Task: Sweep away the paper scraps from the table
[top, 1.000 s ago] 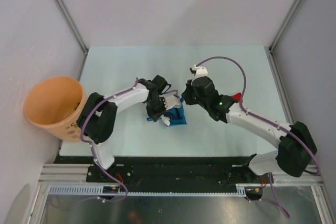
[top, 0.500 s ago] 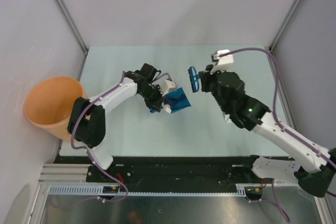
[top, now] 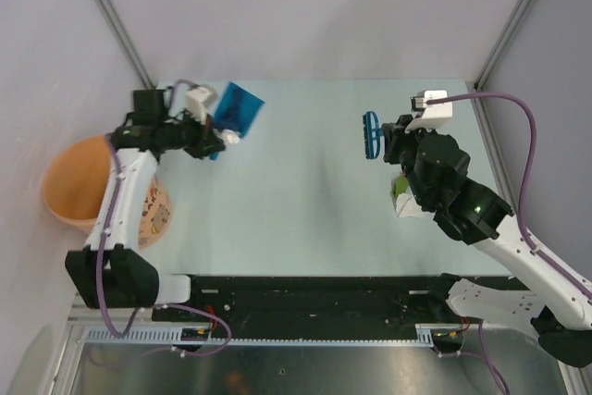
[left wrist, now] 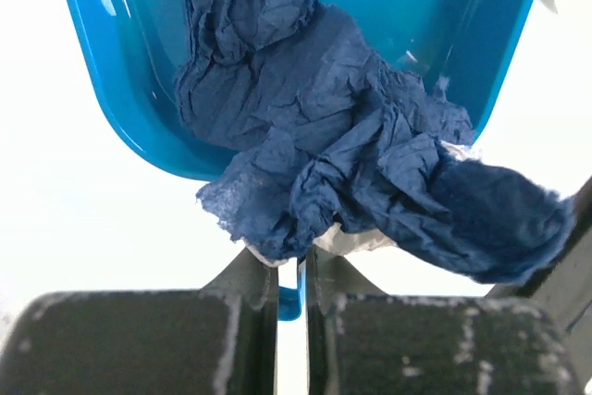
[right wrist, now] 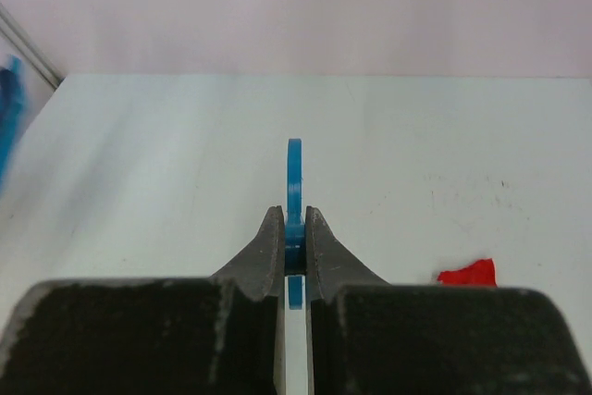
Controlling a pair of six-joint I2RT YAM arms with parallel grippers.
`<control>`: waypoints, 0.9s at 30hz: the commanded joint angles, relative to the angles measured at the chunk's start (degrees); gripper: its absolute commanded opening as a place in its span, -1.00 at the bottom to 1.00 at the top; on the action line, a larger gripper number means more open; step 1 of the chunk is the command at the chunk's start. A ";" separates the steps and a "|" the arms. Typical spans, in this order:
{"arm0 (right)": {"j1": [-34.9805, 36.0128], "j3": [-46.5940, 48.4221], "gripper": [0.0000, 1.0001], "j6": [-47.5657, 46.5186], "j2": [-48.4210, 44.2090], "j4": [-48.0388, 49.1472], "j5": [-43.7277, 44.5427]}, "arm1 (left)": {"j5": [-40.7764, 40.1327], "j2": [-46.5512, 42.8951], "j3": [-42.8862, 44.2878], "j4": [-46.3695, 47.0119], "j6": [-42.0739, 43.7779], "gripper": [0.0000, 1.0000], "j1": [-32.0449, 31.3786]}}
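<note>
My left gripper point(top: 215, 131) is shut on the handle of the blue dustpan point(top: 239, 106) and holds it raised at the table's far-left corner, beside the orange bin. In the left wrist view the gripper point(left wrist: 291, 261) grips the handle, and the dustpan point(left wrist: 139, 62) holds a dark blue paper scrap point(left wrist: 351, 136) with a white scrap point(left wrist: 356, 242) beneath it. My right gripper point(top: 387, 141) is shut on the small blue brush point(top: 373, 136), held above the table point(top: 305, 201) at the right. It also shows in the right wrist view point(right wrist: 294, 228), with the brush point(right wrist: 294, 168) edge-on. A green-and-white scrap point(top: 401, 193) lies beside the right arm. A red scrap point(right wrist: 467, 273) lies on the table.
A large orange bin point(top: 92, 182) stands off the table's left edge. Grey walls and metal rails frame the table. A black rail strip point(top: 305, 289) runs along the near edge.
My left arm has swung the loaded dustpan from the table's middle to the far left beside the bin. My right arm has carried the brush to the right.
</note>
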 commanded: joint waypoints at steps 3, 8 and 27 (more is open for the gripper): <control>-0.09 1.34 -1.00 2.49 -0.08 -3.00 0.19 | 16.69 -9.86 3.73 -0.13 -9.51 -0.99 17.70; 0.18 1.34 -1.00 3.46 0.80 -3.89 -1.83 | 28.83 -14.79 4.52 -0.22 -15.85 -1.00 38.44; 1.14 1.34 -1.00 3.64 0.19 -6.26 -2.28 | 59.44 -13.74 -8.74 -0.48 -35.63 -1.00 84.09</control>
